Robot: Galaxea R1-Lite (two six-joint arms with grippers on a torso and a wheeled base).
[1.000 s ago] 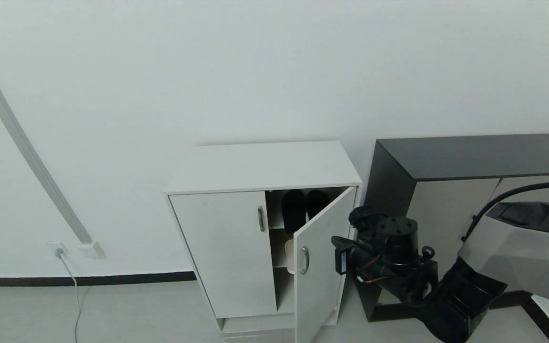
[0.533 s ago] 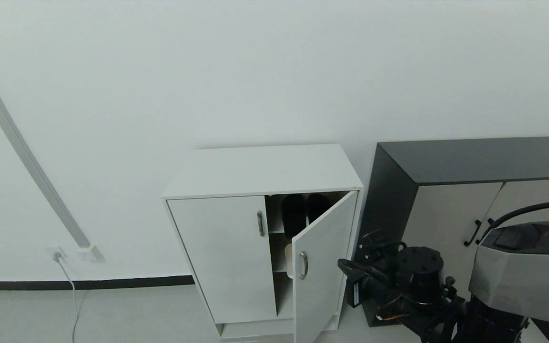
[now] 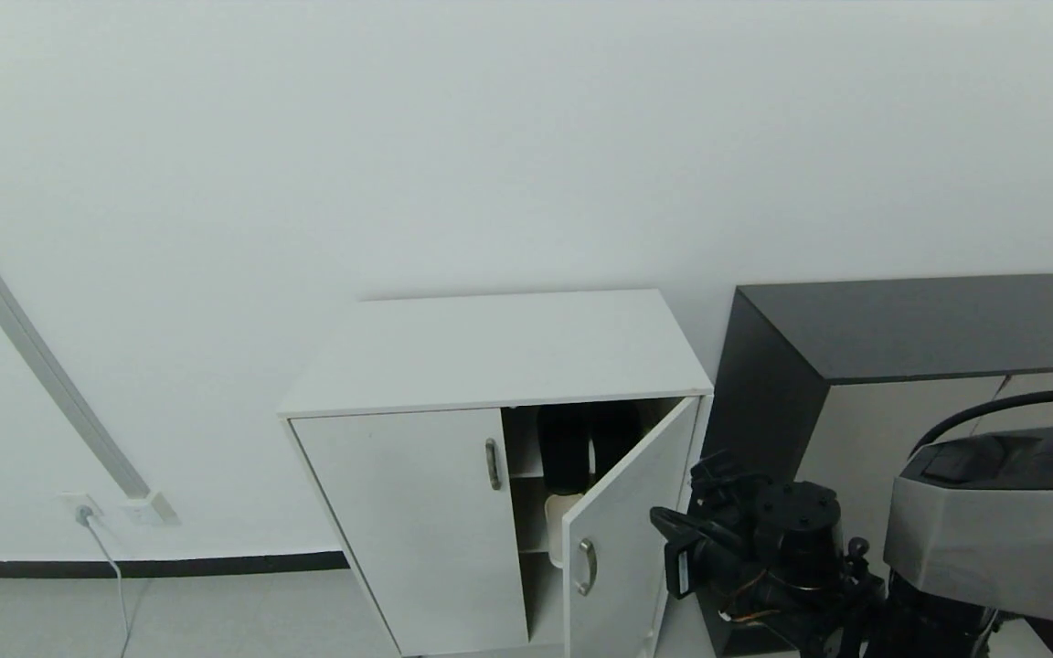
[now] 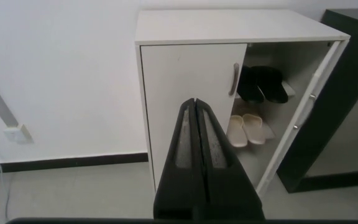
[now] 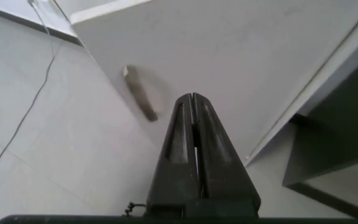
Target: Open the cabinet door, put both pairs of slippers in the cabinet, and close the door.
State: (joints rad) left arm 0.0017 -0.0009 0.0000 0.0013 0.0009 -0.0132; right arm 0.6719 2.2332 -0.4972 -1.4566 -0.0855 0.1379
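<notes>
Black, the right gripper (image 5: 193,98) has its fingers pressed together on nothing, close to the outer face of the right door (image 5: 241,50), which stands ajar, and near its metal handle (image 5: 140,94); the left gripper (image 4: 195,104), likewise clamped on nothing, hangs in front of the white cabinet (image 4: 229,25). Inside, the black slippers (image 4: 264,84) lie on the upper shelf; the cream slippers (image 4: 248,129) lie on the shelf below; the left door (image 4: 185,74) is closed.

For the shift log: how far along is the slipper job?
Done: black slippers and beige slippers sit on shelves inside the cabinet. In hand: the shut right pincer points at the outer face of the right door. Left: that door stands ajar, not closed.
</notes>
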